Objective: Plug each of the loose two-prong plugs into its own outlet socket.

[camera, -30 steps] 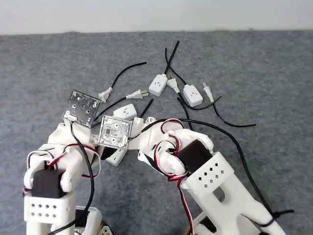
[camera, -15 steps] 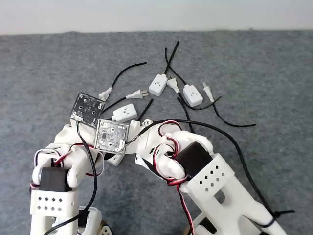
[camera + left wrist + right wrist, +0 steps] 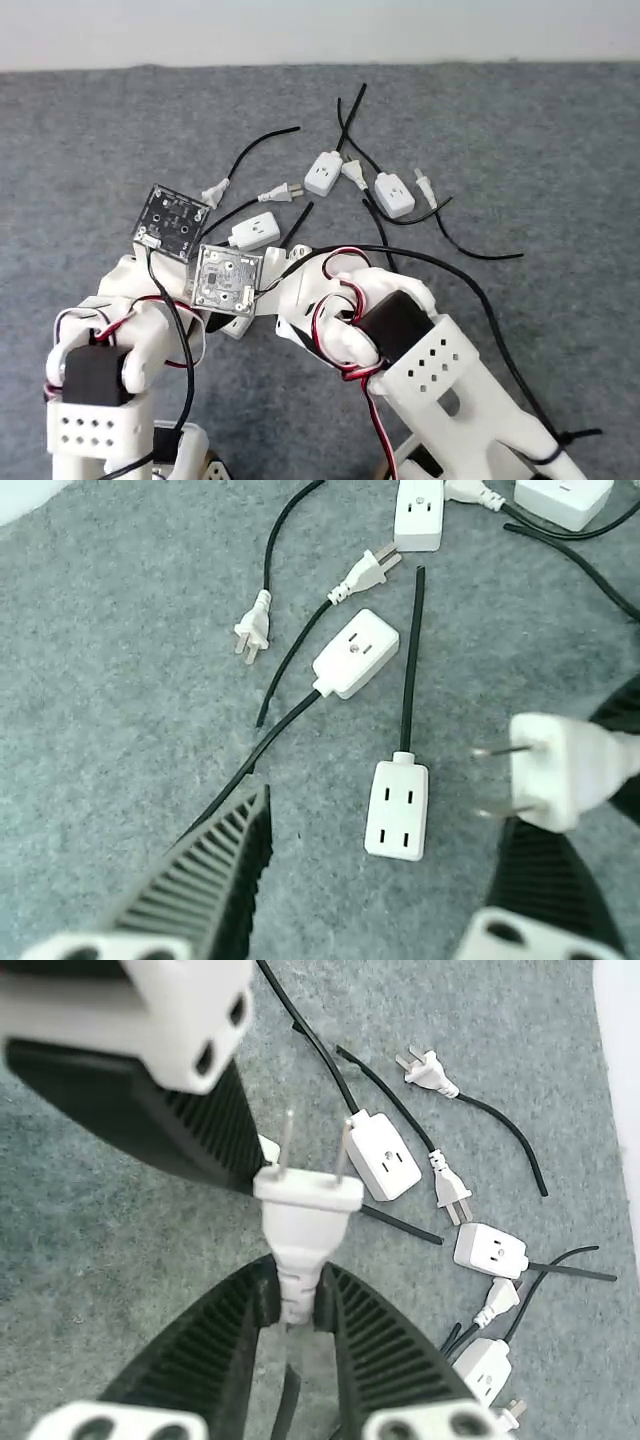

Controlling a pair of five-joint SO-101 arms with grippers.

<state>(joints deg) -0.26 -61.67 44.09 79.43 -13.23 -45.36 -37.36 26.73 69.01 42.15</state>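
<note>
The right gripper (image 3: 297, 1285) is clamped on the neck of a white two-prong plug (image 3: 300, 1200), its prongs bare, well above the cord-end outlet socket (image 3: 397, 810) lying on the carpet (image 3: 120, 680). The left gripper (image 3: 390, 820) stands wide and empty in the air near the held plug. It should probably pin the socket first. The prongs can then be squared to one slot pair before pressing in.

Grey carpet (image 3: 560, 150), pale wall (image 3: 300, 30) behind.
</note>
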